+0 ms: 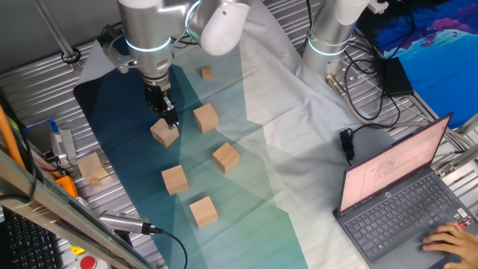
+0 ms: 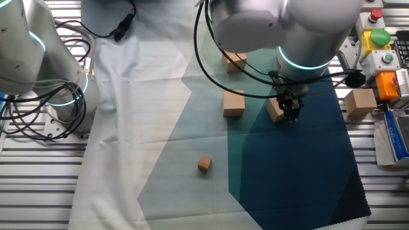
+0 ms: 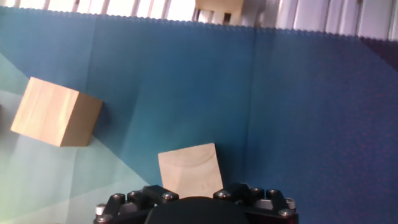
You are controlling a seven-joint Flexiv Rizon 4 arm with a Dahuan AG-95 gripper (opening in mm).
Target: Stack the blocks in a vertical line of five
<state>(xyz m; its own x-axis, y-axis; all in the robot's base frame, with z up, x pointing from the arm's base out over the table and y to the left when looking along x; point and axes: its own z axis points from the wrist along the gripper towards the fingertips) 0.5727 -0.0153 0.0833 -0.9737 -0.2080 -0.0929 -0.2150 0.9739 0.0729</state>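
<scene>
Five light-brown wooden blocks lie scattered on a blue-green cloth [image 1: 246, 172] that covers the table; none is stacked on another. In one fixed view the gripper [image 1: 169, 119] is above the first block [image 1: 163, 134], its dark fingers [image 1: 171, 116] not touching it. The hand view shows that same block [image 3: 190, 170] just in front of the fingers, partly covered by the black gripper housing. The fingers are open and not clamped on the block.

A second block [image 1: 206, 117] sits just beside the first, toward the middle of the cloth. A third block [image 1: 225, 157] lies a little nearer the front edge, a fourth block [image 1: 174, 179] sits to its left, and a fifth block [image 1: 203, 211] is nearest the camera. All five rest flat on the cloth, apart from each other.

A much smaller cube [image 1: 206, 72] sits alone near the far side of the cloth. A paler block [image 1: 94, 168] rests off the cloth on the ribbed metal table [image 1: 45, 82]. A second robot arm base [image 1: 332, 33] stands at the far right, with black cables [image 1: 366, 97] beside it. An open laptop [image 1: 403, 194] sits at the right, and a person's hand [image 1: 452, 239] rests on its keyboard.
</scene>
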